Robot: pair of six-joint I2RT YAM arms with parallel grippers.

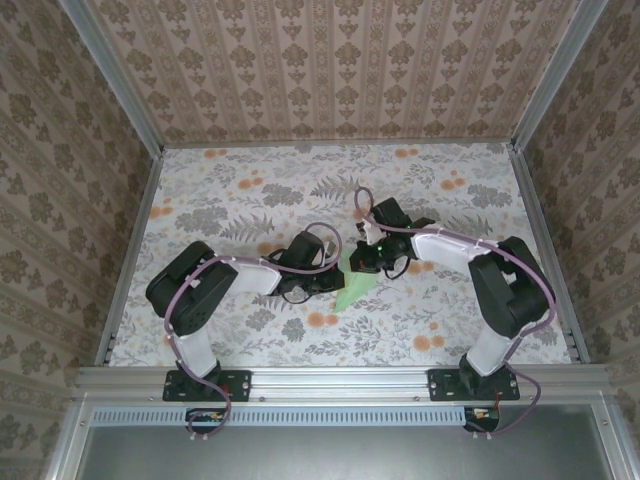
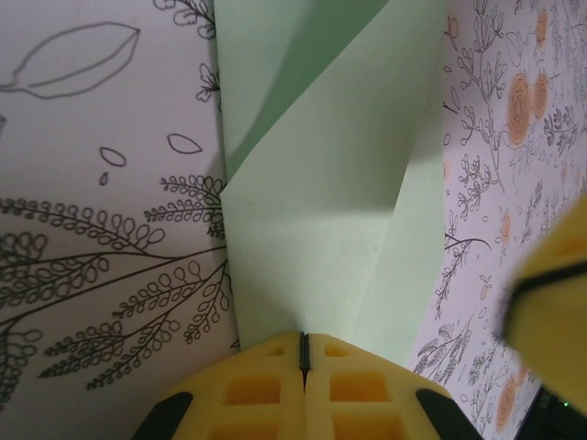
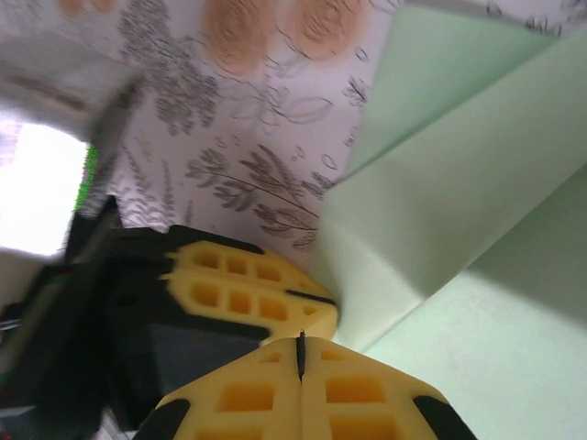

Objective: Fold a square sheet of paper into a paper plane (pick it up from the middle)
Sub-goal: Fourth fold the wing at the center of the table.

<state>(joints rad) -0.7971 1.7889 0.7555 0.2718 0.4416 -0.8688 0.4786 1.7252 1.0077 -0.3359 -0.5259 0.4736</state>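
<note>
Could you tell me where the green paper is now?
Mid-table in the top view, the green paper lies between the left pincer and the right pincer.

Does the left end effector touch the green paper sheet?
Touching. In the left wrist view, the closed left end effector meets the square sheet of paper at its fingertips, and no gap shows between them.

One camera looks down from behind; both wrist cameras sit close, apparently sharing the green paper.
</note>
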